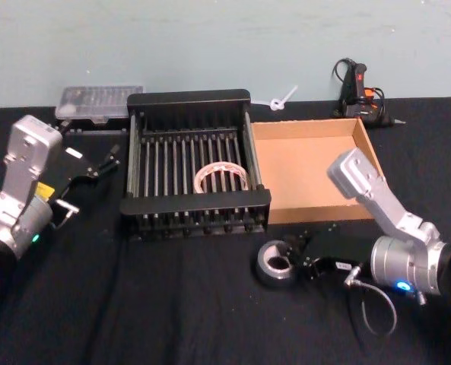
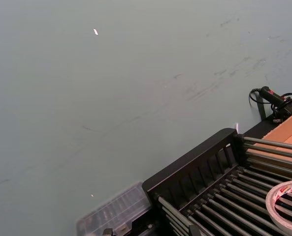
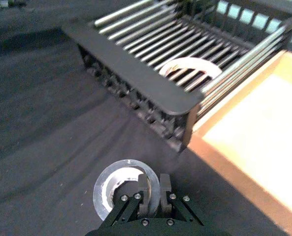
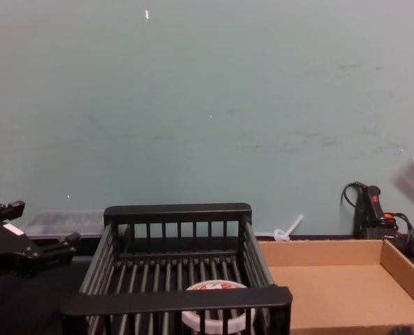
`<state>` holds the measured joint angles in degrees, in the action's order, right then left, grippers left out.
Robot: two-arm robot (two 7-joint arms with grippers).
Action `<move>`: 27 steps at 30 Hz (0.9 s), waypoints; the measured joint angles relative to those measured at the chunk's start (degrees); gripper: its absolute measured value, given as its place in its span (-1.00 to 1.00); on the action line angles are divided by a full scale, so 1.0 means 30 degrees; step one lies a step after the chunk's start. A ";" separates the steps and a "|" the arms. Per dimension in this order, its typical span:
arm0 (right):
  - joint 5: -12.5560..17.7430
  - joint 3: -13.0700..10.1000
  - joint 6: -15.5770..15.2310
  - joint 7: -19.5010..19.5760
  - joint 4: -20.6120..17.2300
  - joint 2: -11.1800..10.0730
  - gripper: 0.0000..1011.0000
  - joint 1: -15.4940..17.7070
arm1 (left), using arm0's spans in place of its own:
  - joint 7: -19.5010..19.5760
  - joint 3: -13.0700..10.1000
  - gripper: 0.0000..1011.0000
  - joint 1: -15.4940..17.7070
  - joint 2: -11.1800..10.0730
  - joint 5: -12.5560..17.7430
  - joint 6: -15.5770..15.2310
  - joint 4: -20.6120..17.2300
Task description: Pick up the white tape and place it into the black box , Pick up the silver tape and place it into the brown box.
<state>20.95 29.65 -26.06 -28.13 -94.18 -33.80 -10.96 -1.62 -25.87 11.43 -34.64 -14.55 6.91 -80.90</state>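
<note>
Silver tape (image 1: 275, 263) rises off the black cloth at the brown box's (image 1: 307, 199) 7 o'clock, its wall clenched by the right gripper (image 3: 154, 195), while the white tape (image 1: 221, 177) rests inside the black box (image 1: 195, 204), left gripper (image 1: 96, 169) spread idle at its 9 o'clock.

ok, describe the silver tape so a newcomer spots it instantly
Start at the black slatted plastic crate. Just above the black cloth off its front right corner hangs a small, thick grey-silver tape roll, the right gripper closed on its wall. The crate's tape is a wide, thin white ring.
</note>
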 joint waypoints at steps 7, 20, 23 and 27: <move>0.0284 -0.0922 0.0370 0.0879 -0.0280 0.0105 -0.71 -0.0014 | 0.0000 0.0001 0.98 0.0001 0.0000 0.0000 0.0000 0.0000; -0.0360 -0.2573 0.0524 0.3412 0.0367 0.1106 -0.71 -0.0808 | 0.0000 0.0001 0.98 0.0002 -0.0001 -0.0001 0.0000 0.0001; -0.0654 -0.2776 0.0489 0.3825 0.0847 0.1434 -0.71 -0.1144 | 0.0000 0.0001 0.98 0.0002 0.0000 0.0000 0.0000 0.0001; -0.1048 -0.3024 0.0426 0.4264 0.1785 0.1959 -0.71 -0.1792 | 0.0000 0.0001 0.98 0.0001 -0.0001 -0.0001 0.0001 0.0000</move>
<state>17.80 20.58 -24.78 -15.34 -88.83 -27.92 -16.34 -1.62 -25.86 11.43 -34.65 -14.55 6.91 -80.90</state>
